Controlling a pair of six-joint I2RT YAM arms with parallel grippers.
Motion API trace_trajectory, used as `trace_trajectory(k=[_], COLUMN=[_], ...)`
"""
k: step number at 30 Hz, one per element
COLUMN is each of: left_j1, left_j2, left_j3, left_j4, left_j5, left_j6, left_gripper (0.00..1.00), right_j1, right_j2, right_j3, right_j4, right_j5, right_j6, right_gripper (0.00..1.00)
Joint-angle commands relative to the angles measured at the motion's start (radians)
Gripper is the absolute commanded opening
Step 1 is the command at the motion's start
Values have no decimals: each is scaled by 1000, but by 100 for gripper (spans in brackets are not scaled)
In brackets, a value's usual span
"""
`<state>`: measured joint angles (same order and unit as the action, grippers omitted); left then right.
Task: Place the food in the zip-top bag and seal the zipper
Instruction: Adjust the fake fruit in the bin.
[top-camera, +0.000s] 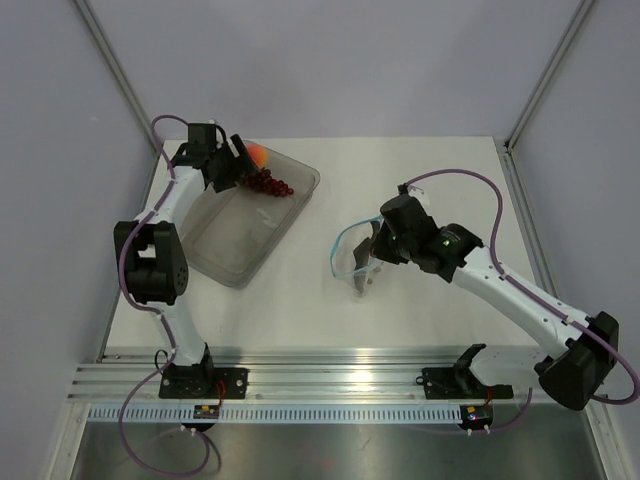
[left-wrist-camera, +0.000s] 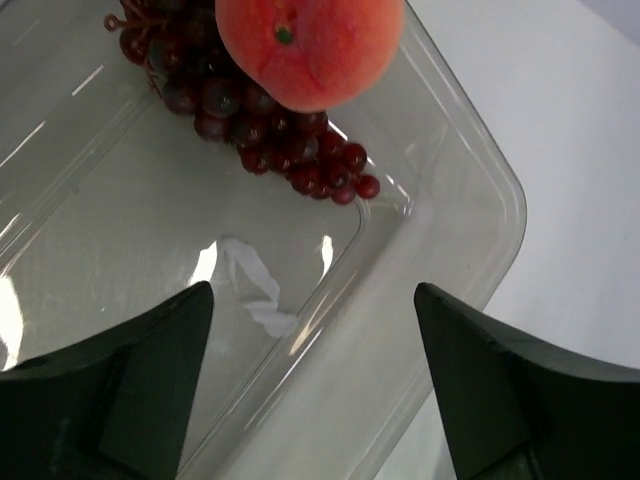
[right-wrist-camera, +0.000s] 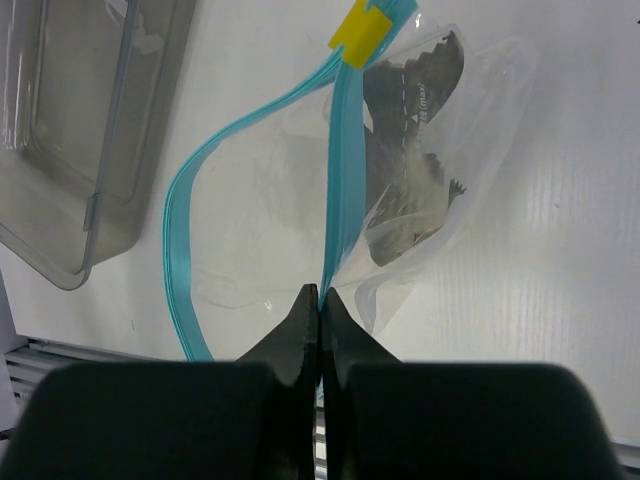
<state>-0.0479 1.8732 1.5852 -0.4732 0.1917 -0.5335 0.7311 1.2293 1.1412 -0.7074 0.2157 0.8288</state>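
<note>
The orange-red peach (top-camera: 257, 155) and the dark red grapes (top-camera: 270, 184) lie in the far corner of the grey tray (top-camera: 235, 262). In the left wrist view the peach (left-wrist-camera: 308, 45) rests against the grapes (left-wrist-camera: 290, 150). My left gripper (top-camera: 228, 165) is open, just above the tray beside the fruit, holding nothing. The clear zip-top bag (top-camera: 358, 262) hangs over mid-table with its mouth gaping. My right gripper (right-wrist-camera: 320, 296) is shut on one side of the blue-teal zipper (right-wrist-camera: 338, 190); the other side (right-wrist-camera: 185, 240) bows away. A yellow slider (right-wrist-camera: 360, 32) sits at the zipper's far end.
The tray (right-wrist-camera: 70, 150) lies left of the bag, its corner close to the open mouth. Metal rails (top-camera: 330, 385) run along the near table edge. Grey walls and slanted posts enclose the table at back and sides.
</note>
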Motion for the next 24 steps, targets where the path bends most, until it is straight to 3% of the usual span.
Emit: trace_trajectory(k=[1, 7, 11, 14, 24], left_j1=[36, 77, 77, 77, 77], left_j2=[20, 63, 69, 99, 277], left_j3=[-8, -50, -70, -28, 217], left_j4=[159, 287, 387, 377, 294], left_j5=[-14, -31, 21, 31, 112], left_j6=[-75, -128, -135, -119, -97], left_gripper=[79, 73, 80, 92, 92], right_j1=[-6, -6, -6, -6, -4], right_j2=[25, 68, 99, 128, 182], right_j3=[60, 91, 114, 143, 163], right_j4=[8, -1, -7, -12, -10], right_j5=[-9, -9, -6, -6, -30], right_j6=[-20, -28, -33, -40, -53], right_gripper=[0, 0, 0, 0, 0])
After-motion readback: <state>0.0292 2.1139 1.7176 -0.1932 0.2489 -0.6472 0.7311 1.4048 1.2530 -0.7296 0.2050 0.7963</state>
